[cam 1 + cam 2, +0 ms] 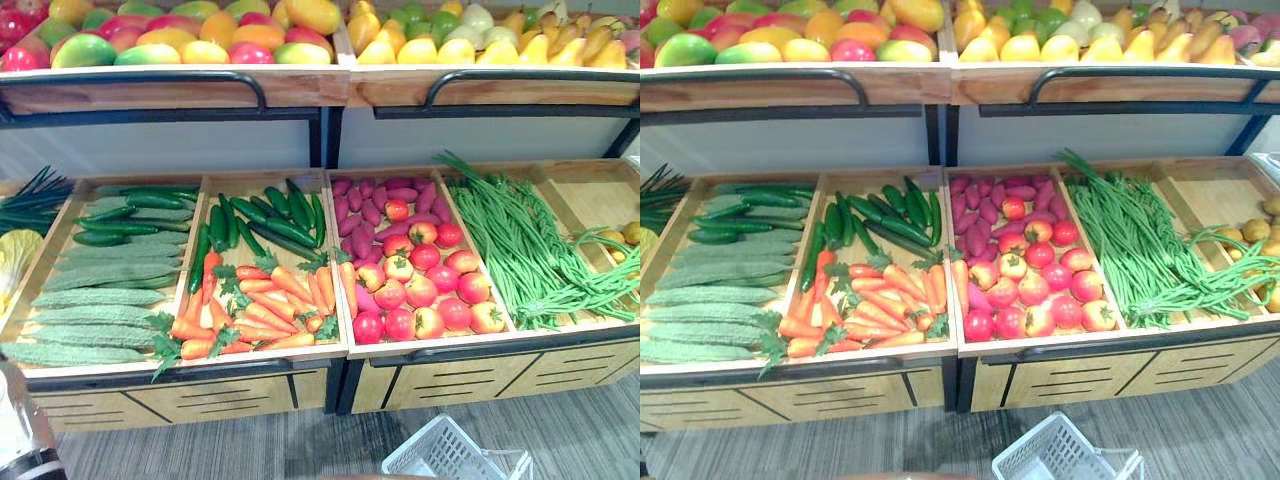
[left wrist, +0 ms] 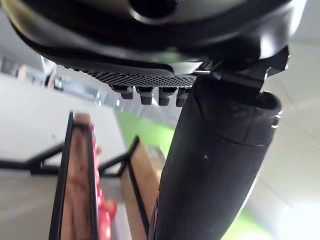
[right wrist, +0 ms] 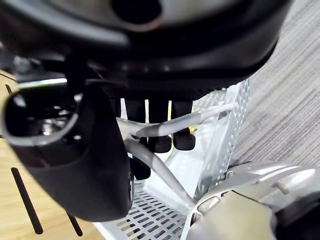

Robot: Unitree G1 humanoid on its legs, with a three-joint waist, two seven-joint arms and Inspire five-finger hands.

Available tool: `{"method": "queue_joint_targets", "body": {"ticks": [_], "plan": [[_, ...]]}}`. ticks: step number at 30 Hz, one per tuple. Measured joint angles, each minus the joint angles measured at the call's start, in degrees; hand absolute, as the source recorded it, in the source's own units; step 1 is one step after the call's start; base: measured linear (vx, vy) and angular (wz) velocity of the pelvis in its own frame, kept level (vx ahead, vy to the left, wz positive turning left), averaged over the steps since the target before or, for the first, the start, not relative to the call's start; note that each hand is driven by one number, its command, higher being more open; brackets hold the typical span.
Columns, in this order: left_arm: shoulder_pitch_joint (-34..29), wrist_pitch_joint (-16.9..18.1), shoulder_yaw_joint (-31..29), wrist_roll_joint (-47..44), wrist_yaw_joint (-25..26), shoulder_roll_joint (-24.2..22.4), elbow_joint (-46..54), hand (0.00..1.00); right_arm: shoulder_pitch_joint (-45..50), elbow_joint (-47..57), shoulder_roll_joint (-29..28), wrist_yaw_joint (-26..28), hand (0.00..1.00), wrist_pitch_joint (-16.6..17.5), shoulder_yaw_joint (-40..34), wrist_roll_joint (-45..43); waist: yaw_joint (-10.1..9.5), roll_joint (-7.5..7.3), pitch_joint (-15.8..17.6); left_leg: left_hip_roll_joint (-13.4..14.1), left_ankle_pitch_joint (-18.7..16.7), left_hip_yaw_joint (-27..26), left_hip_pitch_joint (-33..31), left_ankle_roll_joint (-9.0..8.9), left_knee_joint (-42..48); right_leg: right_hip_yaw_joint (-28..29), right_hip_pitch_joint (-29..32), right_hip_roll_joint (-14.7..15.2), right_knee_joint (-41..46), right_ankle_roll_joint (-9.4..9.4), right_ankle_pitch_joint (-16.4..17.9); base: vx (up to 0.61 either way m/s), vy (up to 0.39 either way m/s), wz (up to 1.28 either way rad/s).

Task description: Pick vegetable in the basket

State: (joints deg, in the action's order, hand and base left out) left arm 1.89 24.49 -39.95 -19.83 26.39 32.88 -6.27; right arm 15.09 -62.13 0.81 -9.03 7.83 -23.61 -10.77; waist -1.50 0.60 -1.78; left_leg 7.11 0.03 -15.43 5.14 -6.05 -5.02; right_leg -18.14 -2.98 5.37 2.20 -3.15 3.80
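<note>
Nearest, one white basket [image 1: 440,455], a wire handle [image 3: 200,117] clasped in the right hand's [image 3: 160,140] curled fingers. The left hand [image 2: 145,75] is raised, holding nothing. Beyond, four vegetable heaps lie side by side: bitter gourds [image 1: 95,300], carrots [image 1: 265,310], tomatoes [image 1: 425,290], long beans [image 1: 520,245]. Farthest, two fruit bins [image 1: 200,90].

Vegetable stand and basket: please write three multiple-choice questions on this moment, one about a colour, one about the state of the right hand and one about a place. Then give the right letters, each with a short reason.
1. What colour is the basket?
A. red
B. white
C. black

2. How is the right hand?
A. open, holding nothing
B. curled, holding nothing
C. fingers curled round the basket's handle

3. Where are the carrots?
A. in the basket
B. in the right hand
C. in one wooden compartment with the cucumbers

Answers:
1 B: its plastic grid is white.
2 C: the right wrist view shows the fingers hooked over the handle.
3 C: the carrots lie in front, with the cucumbers behind them.
</note>
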Motion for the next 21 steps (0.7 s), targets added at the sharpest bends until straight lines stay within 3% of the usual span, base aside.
{"method": "queue_joint_targets", "body": {"ticks": [2,5,7,9,11,13,21], "plan": [[0.1,-0.1,4.8,-0.1,-4.8,4.0,0.9,1.00,1.1,0.7,-0.1,1.1,0.00,0.0,0.0,0.6,0.15,-0.03,-0.4,0.3,0.1,-0.3,0.0,-0.17,0.0,0.3,0.2,-0.4,0.0,0.16,-0.1,-0.04,-0.032,-0.10],[2.0,-1.0,21.4,1.6,-13.7,15.7,7.6,1.00,2.1,1.4,0.0,2.5,0.00,0.1,-0.5,0.6,0.33,0.56,-1.0,0.6,0.3,-1.0,-0.1,-0.40,0.0,1.2,0.9,-0.6,0.5,0.21,-0.1,-0.05,-0.023,-0.11],[2.4,-1.3,29.5,5.6,-19.6,22.1,12.4,1.00,2.1,1.7,0.3,2.8,0.00,0.2,-0.7,0.7,1.45,1.33,-1.5,0.6,0.3,-1.1,-0.2,-0.39,0.0,1.3,1.2,-0.6,0.6,0.21,-0.1,-0.03,-0.003,-0.03],[2.6,-1.2,35.6,10.0,-24.6,25.5,16.5,1.00,2.0,2.1,0.9,3.6,0.00,0.3,-1.1,1.4,2.35,1.93,-2.0,0.6,0.3,-1.4,-0.3,-0.38,0.0,1.6,1.6,-0.6,0.7,0.21,-0.1,-0.01,0.000,-0.09],[2.9,-0.5,40.6,15.5,-29.2,26.0,19.0,1.00,2.1,2.9,1.3,4.5,0.00,0.4,-1.8,2.1,3.19,3.14,-1.9,0.7,0.3,-1.9,-0.5,-0.40,0.0,2.2,2.0,-0.8,0.8,0.21,-0.1,0.00,-0.002,-0.13],[2.9,0.0,43.2,18.2,-31.2,26.1,19.1,1.00,2.1,2.8,1.4,4.9,0.00,0.2,-1.8,2.3,3.69,3.46,-2.0,1.1,0.4,-2.5,-0.2,-0.53,0.0,2.6,2.0,-1.2,0.7,0.26,-0.1,0.01,-0.030,-0.12],[7.4,-0.3,49.1,24.8,-32.8,29.0,18.7,1.00,1.9,2.9,1.0,6.1,0.00,0.0,-1.6,2.3,4.14,2.32,-1.4,1.5,0.6,-2.8,-0.2,-0.82,0.0,2.7,2.1,-1.5,0.7,0.52,-0.1,0.00,-0.015,-0.01]]}}
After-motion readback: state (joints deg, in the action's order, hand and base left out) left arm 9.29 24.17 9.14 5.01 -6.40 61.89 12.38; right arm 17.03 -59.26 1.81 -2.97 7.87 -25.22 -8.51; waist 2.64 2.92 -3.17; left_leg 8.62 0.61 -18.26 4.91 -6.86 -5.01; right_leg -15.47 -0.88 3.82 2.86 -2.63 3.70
